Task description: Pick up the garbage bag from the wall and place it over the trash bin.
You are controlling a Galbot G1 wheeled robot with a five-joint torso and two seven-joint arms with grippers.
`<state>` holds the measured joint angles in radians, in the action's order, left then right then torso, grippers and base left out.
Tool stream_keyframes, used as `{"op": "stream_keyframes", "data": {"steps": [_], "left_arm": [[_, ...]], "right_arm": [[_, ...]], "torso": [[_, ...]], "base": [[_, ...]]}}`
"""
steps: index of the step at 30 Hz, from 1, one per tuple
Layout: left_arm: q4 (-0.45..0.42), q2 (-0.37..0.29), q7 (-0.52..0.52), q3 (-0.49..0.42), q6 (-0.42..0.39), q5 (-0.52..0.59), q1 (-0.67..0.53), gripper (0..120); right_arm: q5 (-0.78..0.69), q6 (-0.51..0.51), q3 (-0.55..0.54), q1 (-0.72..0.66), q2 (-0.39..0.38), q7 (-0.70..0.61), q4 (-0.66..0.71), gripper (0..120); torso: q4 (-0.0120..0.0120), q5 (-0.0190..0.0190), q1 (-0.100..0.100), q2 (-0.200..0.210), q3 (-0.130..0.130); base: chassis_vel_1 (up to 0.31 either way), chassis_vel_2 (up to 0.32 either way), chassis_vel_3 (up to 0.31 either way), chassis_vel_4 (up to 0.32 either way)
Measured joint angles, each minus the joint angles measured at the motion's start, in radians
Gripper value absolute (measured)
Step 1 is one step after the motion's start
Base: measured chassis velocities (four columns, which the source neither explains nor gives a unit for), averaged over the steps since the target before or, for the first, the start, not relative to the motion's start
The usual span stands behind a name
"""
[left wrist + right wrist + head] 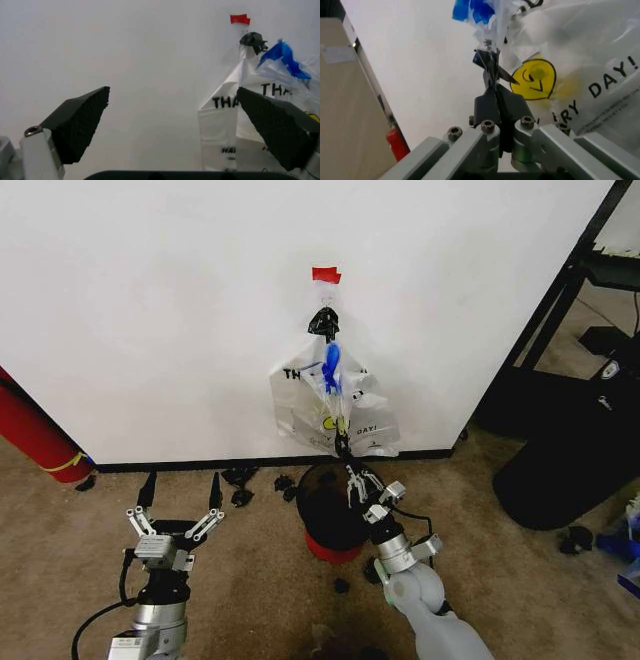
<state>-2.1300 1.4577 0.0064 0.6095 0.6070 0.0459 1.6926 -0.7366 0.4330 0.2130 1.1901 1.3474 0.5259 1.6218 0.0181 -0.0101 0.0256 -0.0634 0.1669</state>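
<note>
1. Translucent whitish plastic, blue-patched along its rim, the garbage bag (335, 412) hung from a small dark hook (324, 320) on the plain white wall (150, 300), centre of the head view.
2. The right gripper (346, 454) had its fingers pressed together on a thin fold of the bag — low down.
3. The left gripper (179, 498), lower left, waited with fingers spread.
4. The small round dark trash bin (332, 515) stood just below.
5. Risk: such a slim pinch could slip or tear the film if the handle snagged on the hook.

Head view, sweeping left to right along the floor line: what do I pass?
Red cylinder at the wall → left claw, open → trash bin → right claw, shut on the garbage bag → large black bulk.
</note>
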Motion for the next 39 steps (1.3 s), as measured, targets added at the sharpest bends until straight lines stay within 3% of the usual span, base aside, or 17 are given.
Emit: {"op": "stream_keyframes", "data": {"steps": [8, 13, 39], "left_arm": [[0.022, -0.001, -0.003, -0.002, 0.001, 0.002, -0.014, 100], [0.034, 0.000, -0.003, -0.003, 0.001, 0.002, -0.024, 100], [0.058, -0.001, -0.003, -0.003, -0.003, 0.017, -0.052, 100]], "right_arm": [[-0.009, -0.025, -0.029, 0.029, -0.143, 0.006, 0.043, 0], [-0.009, -0.026, -0.030, 0.052, -0.182, 0.018, 0.059, 0], [0.037, 0.065, -0.036, 0.149, -0.166, 0.050, 0.005, 0]], "torso": [[0.0000, 0.0001, 0.000, 0.000, 0.000], [0.0000, 0.0001, 0.000, 0.000, 0.000], [0.0000, 0.0000, 0.000, 0.000, 0.000]], "base": [[0.000, 0.000, 0.000, 0.000], [0.000, 0.000, 0.000, 0.000], [0.000, 0.000, 0.000, 0.000]]}}
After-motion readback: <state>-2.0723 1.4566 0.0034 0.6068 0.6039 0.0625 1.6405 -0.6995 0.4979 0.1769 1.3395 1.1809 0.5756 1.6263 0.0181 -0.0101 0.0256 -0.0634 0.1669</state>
